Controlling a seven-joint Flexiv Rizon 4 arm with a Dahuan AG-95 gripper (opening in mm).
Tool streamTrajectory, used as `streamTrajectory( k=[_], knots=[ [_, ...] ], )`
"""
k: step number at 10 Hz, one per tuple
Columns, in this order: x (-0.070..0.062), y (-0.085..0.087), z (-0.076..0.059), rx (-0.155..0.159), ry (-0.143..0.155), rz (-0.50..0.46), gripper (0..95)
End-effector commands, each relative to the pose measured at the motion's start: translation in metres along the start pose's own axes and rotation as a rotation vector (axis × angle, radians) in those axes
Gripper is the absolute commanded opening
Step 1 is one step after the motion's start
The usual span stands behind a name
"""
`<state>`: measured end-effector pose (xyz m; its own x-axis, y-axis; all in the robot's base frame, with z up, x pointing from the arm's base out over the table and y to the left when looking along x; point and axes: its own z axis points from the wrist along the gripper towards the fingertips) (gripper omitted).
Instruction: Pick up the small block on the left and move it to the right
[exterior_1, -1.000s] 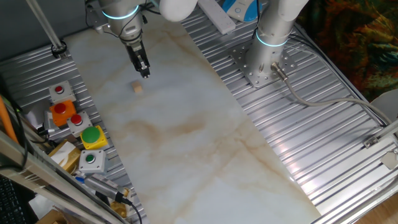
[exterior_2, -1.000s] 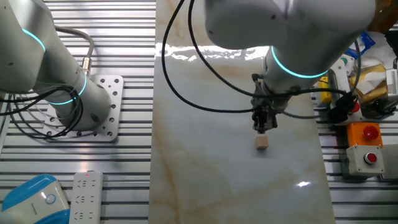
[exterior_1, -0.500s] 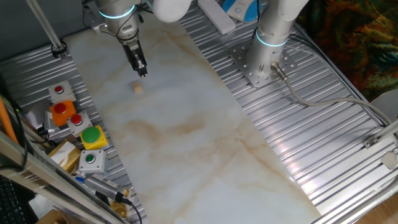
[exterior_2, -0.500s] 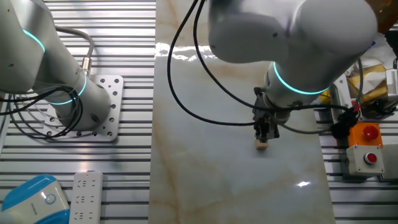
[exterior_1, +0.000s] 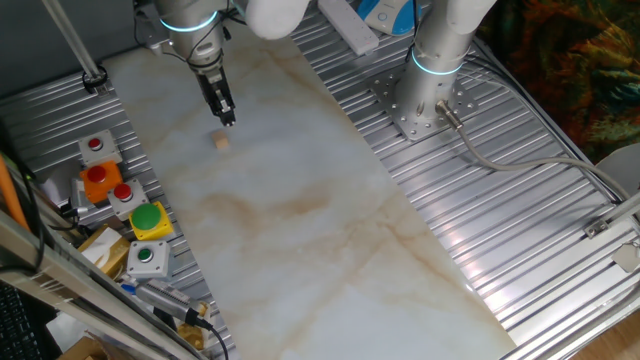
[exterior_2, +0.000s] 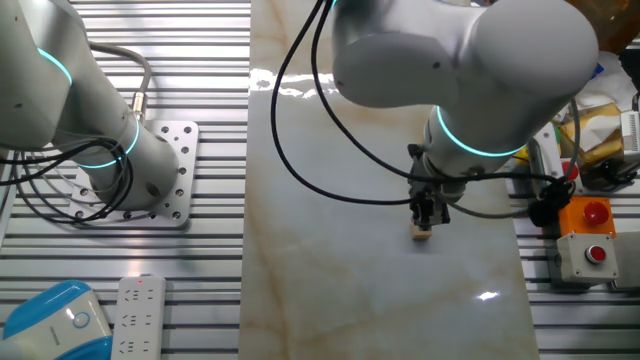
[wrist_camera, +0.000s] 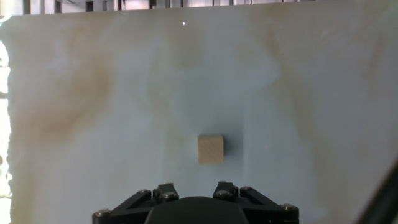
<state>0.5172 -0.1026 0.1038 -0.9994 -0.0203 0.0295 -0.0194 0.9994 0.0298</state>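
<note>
The small block (exterior_1: 221, 142) is a tiny tan wood-coloured cube lying on the pale marble tabletop, left of centre in one fixed view. My gripper (exterior_1: 229, 119) hangs just above and slightly behind it, pointing down, its fingers partly open and holding nothing. In the other fixed view the gripper (exterior_2: 425, 220) sits right over the block (exterior_2: 422, 235) and hides its top edge. In the hand view the block (wrist_camera: 211, 150) lies centred ahead of the gripper base (wrist_camera: 196, 210); the fingers show at the bottom there.
Coloured push buttons (exterior_1: 147, 220) and boxes line the left edge. A second arm's base (exterior_1: 420, 105) stands on the ribbed metal plate at the back right. Orange and red buttons (exterior_2: 585, 215) sit just right of the gripper. A power strip (exterior_2: 140, 315) lies at the front left.
The gripper has shifted a little left and come down towards the block; in the other fixed view its tip now overlaps the block's top. The block has not moved.
</note>
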Motion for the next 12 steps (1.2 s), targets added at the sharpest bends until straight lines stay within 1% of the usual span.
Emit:
streamTrajectory(
  k=[1,7,9,10,11,12],
  knots=[
    [0.0005,0.0,-0.0002,0.005,0.001,0.002,38.0],
    [0.0,0.001,0.0007,0.002,-0.002,-0.007,38.0],
    [0.0,0.001,0.0007,-0.001,0.004,-0.015,38.0],
    [0.0,0.001,0.0007,-0.008,0.01,-0.025,38.0],
    [0.0,0.001,0.0007,-0.036,0.024,-0.019,38.0],
    [0.0,0.001,0.0007,-0.08,0.053,-0.007,57.0]
  ],
)
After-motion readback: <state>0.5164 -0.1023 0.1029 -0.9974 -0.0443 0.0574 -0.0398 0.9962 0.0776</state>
